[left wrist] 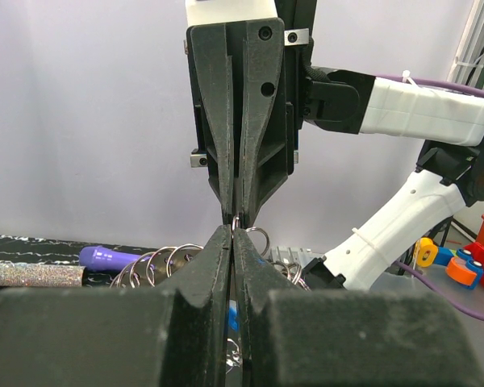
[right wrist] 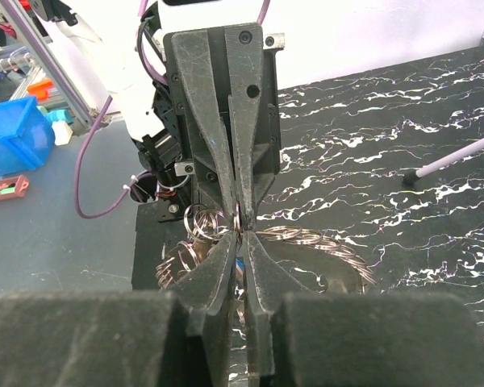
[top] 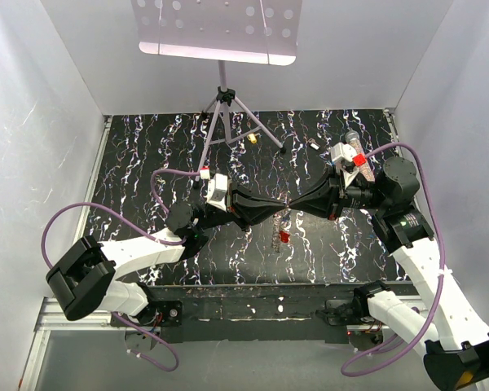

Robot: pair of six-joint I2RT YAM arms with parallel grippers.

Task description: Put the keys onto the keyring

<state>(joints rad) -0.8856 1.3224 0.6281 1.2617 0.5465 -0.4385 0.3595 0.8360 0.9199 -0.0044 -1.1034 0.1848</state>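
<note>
My left gripper (top: 277, 208) and right gripper (top: 298, 204) meet tip to tip above the table's middle. Both are shut on the keyring (top: 279, 226), a chain of thin metal loops that hangs below the tips. A red key (top: 284, 237) hangs at its lower end. In the left wrist view my left gripper (left wrist: 233, 230) pinches a loop, with more loops (left wrist: 156, 263) spread to the left and a blue key (left wrist: 233, 313) between the fingers. In the right wrist view my right gripper (right wrist: 240, 235) pinches the keyring (right wrist: 327, 243). A yellow key (top: 252, 139) lies far back.
A tripod stand (top: 223, 104) carrying a perforated plate (top: 216, 28) stands at the back centre. A purple pen (left wrist: 105, 256) and a glittery tube (left wrist: 28, 274) lie on the marbled black table (top: 147, 163). White walls close in three sides.
</note>
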